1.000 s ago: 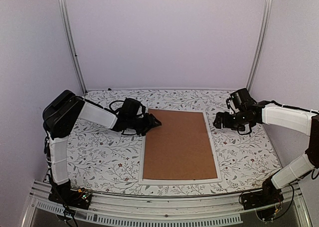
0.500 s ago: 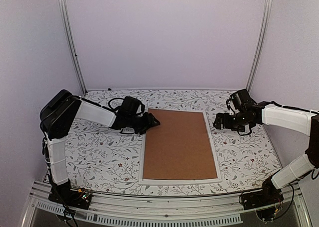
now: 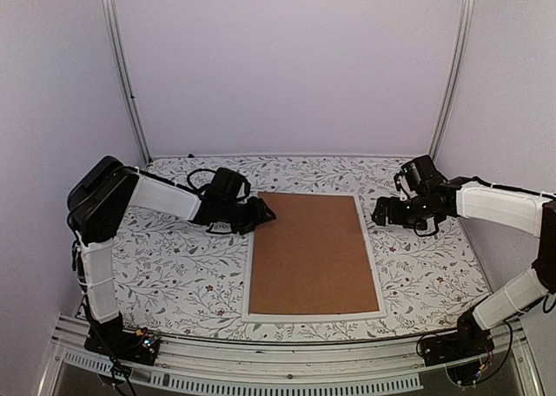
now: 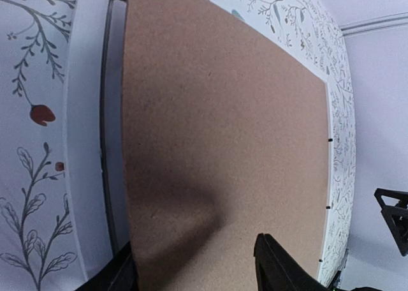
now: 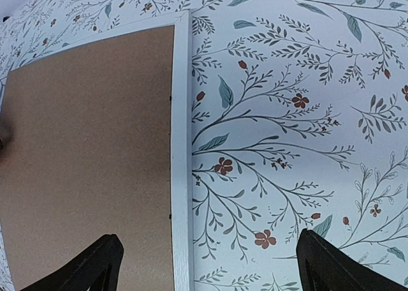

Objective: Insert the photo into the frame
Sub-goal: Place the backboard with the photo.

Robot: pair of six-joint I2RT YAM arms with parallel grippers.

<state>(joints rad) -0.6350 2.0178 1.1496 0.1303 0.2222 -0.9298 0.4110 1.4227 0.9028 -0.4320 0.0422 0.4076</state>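
Low, outstretched: left pincer (image 3: 269, 212), right pincer (image 3: 379, 214) on opposite sides of frame (image 3: 313, 316)

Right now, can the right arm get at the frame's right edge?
Probably yes: the right arm holds its jaws open just beside the frame, with only bare floral cloth between.

The frame (image 3: 313, 316) lies flat mid-table (image 3: 174, 266), with the board (image 3: 313, 253) inside it. The left gripper (image 3: 268, 212) is over the board's left edge near its far corner. The right gripper (image 3: 379, 212) is just right of the frame's far right corner.
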